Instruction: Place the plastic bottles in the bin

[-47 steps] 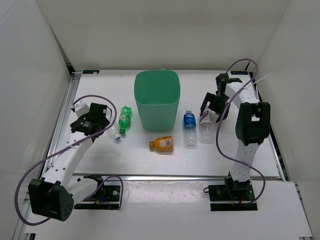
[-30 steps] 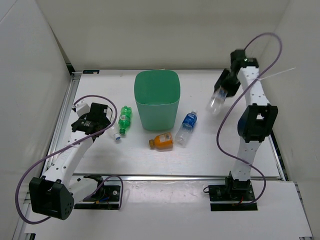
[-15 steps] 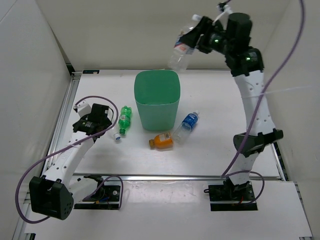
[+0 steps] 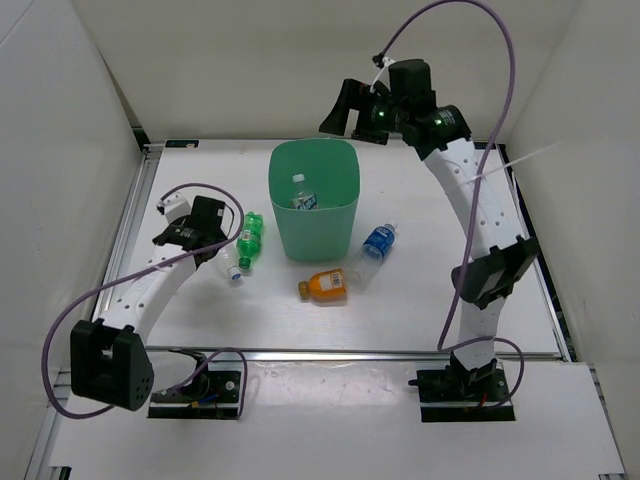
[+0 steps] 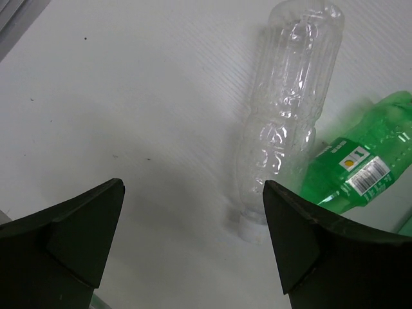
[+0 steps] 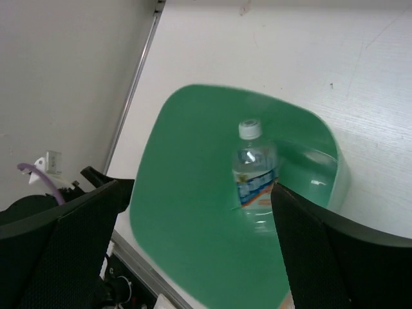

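Note:
The mint-green bin stands mid-table. A clear labelled bottle with a white cap lies inside it, and also shows in the right wrist view. My right gripper is open and empty, high above the bin's back rim. My left gripper is open, low over the table, just short of the tiny clear white-capped bottle. The green bottle lies against it. The squat orange bottle and the clear blue-labelled bottle lie in front of the bin.
White walls enclose the table on three sides. A metal rail runs along the left edge. The right arm's purple cable arcs high over the back right.
My right gripper rose from the table with the clear bottle, swung over the bin and let go; the bottle now lies in the bin. The blue-labelled bottle got tilted. My left gripper edged toward the tiny bottle.

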Robot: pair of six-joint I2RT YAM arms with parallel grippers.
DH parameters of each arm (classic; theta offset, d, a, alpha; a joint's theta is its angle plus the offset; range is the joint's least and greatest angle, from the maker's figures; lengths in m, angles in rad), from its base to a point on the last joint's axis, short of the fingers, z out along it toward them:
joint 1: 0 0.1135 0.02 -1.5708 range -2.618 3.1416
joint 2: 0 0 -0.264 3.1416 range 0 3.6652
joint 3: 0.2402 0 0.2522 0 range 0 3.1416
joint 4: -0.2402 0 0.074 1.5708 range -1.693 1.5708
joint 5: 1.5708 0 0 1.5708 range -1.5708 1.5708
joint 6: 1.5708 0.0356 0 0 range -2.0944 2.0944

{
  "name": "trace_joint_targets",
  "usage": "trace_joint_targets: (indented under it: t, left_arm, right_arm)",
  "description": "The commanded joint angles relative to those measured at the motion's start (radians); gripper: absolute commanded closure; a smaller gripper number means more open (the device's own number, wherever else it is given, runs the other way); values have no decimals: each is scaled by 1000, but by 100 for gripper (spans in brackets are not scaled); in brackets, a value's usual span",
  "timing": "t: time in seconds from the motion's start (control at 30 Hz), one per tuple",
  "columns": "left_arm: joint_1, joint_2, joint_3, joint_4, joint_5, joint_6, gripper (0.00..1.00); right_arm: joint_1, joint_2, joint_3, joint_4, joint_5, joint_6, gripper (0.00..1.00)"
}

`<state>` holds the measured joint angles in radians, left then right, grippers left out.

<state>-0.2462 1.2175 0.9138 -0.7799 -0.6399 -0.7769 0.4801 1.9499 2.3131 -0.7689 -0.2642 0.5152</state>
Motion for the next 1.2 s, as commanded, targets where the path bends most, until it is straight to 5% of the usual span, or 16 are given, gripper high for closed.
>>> trace_joint_targets:
  t: [0.0,0.83,0.93,1.0,1.17]
  left_arm:
    - [-7,40,81,24,-40,1,0]
    - [84,622,365,179,253,34,0]
    - [84,657,376,188,315,47,12]
    - [84,657,364,188,289,59,45]
    - [140,559,317,188,175,59,59]
  right_arm:
    - [-6,-156,34,10,58,-30,0]
    - [-186,-378,-146,-55,-17,-52,0]
    - [-186,-387,-146,-55,-7,-64,0]
    - [-186,-387,-146,-64,5,-64,0]
    - [-186,-387,-155,-64,26,-64,0]
